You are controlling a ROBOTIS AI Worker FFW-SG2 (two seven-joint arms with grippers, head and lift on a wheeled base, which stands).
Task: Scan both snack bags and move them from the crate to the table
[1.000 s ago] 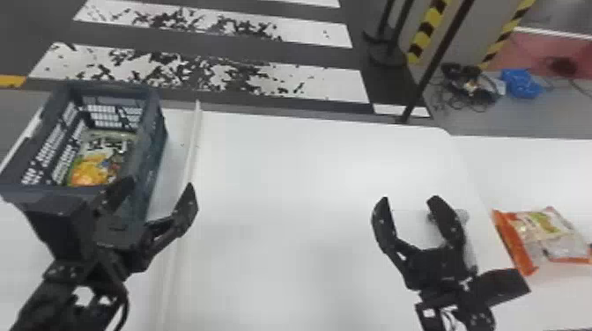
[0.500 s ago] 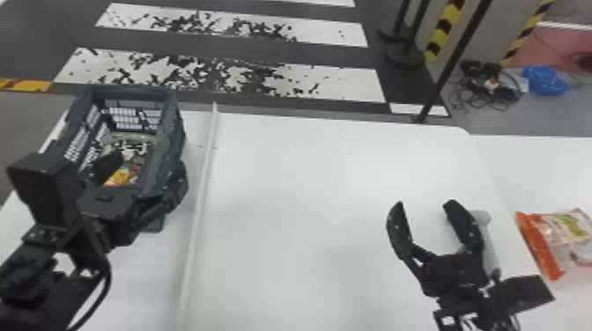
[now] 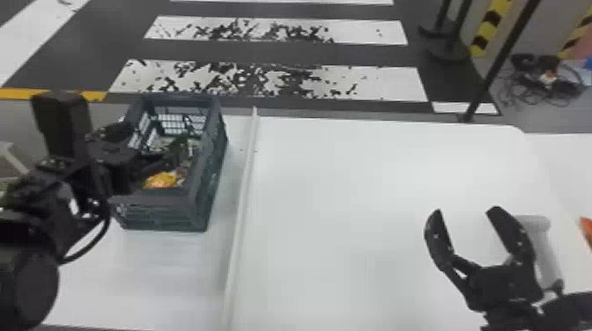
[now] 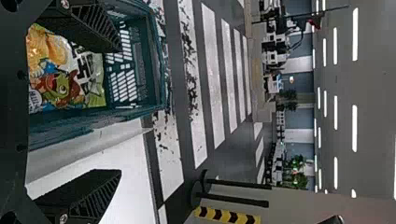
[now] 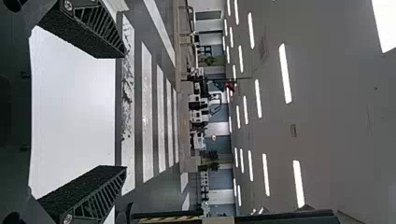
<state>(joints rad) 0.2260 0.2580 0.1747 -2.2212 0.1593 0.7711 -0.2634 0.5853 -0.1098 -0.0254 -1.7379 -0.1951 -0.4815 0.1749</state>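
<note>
My left gripper (image 3: pixel 147 147) is over the dark crate (image 3: pixel 200 193) at the left, its fingers spread. A yellow-orange snack bag (image 3: pixel 162 179) lies inside the crate, partly hidden by that gripper. In the left wrist view the colourful snack bag (image 4: pixel 60 86) rests in the crate (image 4: pixel 156 60), with the open left gripper (image 4: pixel 120 109) holding nothing. At the right, my right gripper (image 3: pixel 466 210) stays parked, open and with nothing between its fingers; in the right wrist view the right gripper (image 5: pixel 125 109) is likewise spread. An orange piece of another snack bag (image 3: pixel 586 226) appears at the head view's right edge.
A grey-white handled device (image 3: pixel 546 251) lies beside the right gripper. A raised pale strip (image 3: pixel 242 198) runs along the white table (image 3: pixel 334 198) between the crate and the table's middle. Stands and a dark pole (image 3: pixel 502 57) rise beyond the far edge.
My left gripper has moved forward from the crate's near side to over it. The head view has swung left, so the crate, right gripper and orange bag appear farther right.
</note>
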